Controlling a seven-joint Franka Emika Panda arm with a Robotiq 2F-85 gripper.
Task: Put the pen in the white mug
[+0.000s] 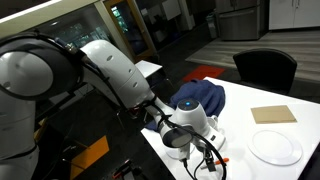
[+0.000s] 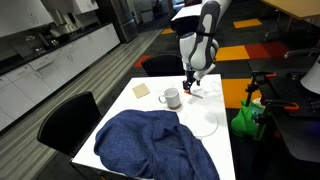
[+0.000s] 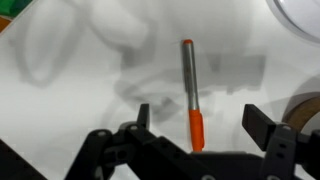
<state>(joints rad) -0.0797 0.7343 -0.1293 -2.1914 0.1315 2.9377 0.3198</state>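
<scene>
Gripper [image 3: 200, 120] is down low over the table [image 3: 70, 90] with its fingers [image 3: 143, 116] spread well apart, nothing clamped. In your wrist view the pen [image 3: 189, 85] lies flat on the table right in the gap, running lengthwise away from the camera and tilted only slightly. Its orange end is down between the jaws and the grey barrel sticks out past the tips. There's clear table on both sides of it, so neither finger touches it, and it sits pretty much centred between them. The fingertips don't touch the tabletop; they're still a little above it.

Moving outward: in an exterior view the mug [image 2: 170, 98] stands upright just beside the gripper, on the side toward the tan square [image 2: 141, 89] and apart from the pen. A plate [image 2: 203, 124] lies near the gripper on the other side, toward the table edge. The blue cloth [image 2: 150, 145] is heaped over the far end of the table, well apart from the pen.
</scene>
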